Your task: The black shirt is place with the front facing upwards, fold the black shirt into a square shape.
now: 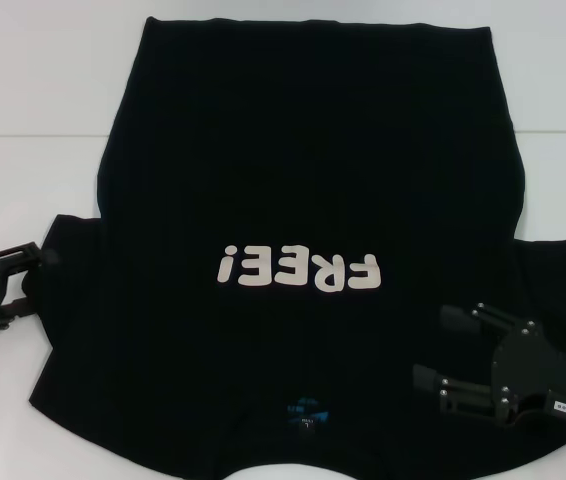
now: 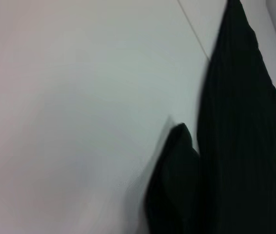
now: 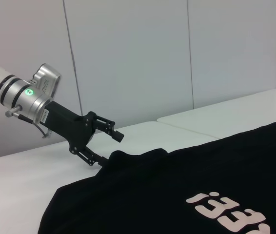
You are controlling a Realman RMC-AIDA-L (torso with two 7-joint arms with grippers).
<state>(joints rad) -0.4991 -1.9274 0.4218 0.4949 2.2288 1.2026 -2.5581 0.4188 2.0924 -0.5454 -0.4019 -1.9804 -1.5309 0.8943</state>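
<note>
**Reaching for a sleeve to begin the fold**

Lying flat and face up on the white worktop (image 1: 43, 100), the black shirt (image 1: 303, 180) shows its "FREE!" lettering (image 1: 298, 268), collar nearest the robot. The left tool (image 1: 18, 262) is open just above the left sleeve edge, likely to fold it inward. The right tool (image 1: 441, 345) hovers over the right side of the chest, jaws wide apart, holding nothing.

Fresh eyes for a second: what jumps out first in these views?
The black shirt spread across the white table, its white "FREE!" lettering mid-chest. The left hand is at the left sleeve edge, its jaws open; the right hand is open over the right side of the chest.
</note>
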